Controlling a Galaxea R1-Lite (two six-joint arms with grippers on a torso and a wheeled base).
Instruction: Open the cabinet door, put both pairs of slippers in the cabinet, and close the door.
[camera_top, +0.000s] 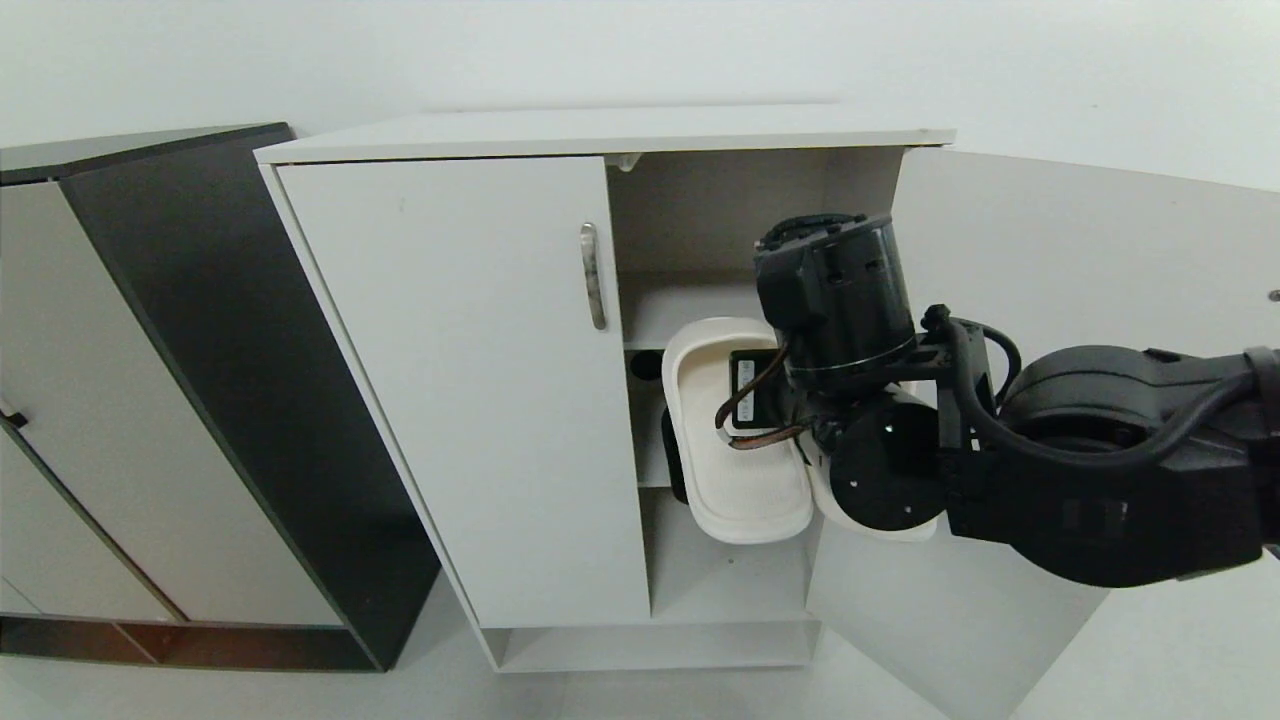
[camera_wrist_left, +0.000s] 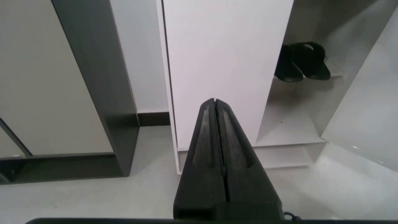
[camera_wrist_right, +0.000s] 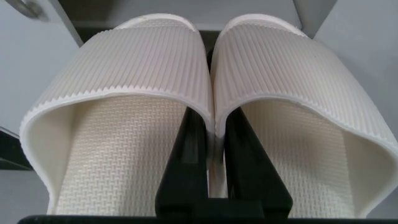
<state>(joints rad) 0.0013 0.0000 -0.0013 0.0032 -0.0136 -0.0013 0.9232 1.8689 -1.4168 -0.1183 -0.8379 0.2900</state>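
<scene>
The right gripper (camera_wrist_right: 215, 149) pinches the cream ribbed foam slippers (camera_top: 745, 495) together by their inner walls — one carry — at the white two-door cabinet (camera_top: 450, 400). The left gripper (camera_wrist_left: 214, 118) is clenched, empty.

The cream slippers (camera_wrist_right: 140, 74) have ribbed straps and finely dimpled insoles; the black slippers (camera_wrist_left: 303, 61) are plain; the cabinet (camera_top: 470, 400) is white.
</scene>
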